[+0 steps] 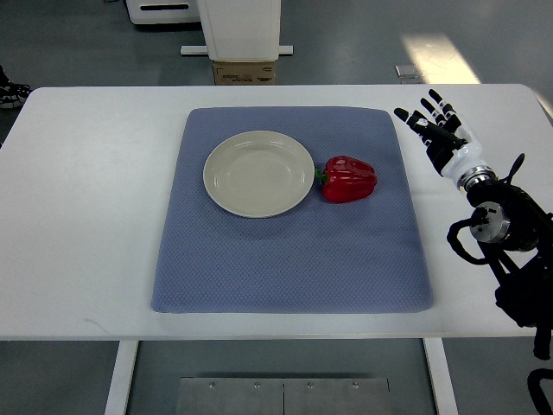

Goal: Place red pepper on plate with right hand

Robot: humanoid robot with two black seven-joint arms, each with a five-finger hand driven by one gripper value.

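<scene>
White bench (95,199) with rounded corners, blue-grey textured mat (285,259) lying flat across its middle, mat's edges well inside the bench edges, bare white surface left, right and in front of the mat

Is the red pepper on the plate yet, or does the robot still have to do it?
Not yet. Nothing looks done: the red pepper lies on the blue mat, right beside the plate, which has nothing on it. The right hand is over the white table, to the right of the mat, fingers spread and holding nothing. Still left: reach for the pepper, grab it, lift it and set it on the plate.
</scene>
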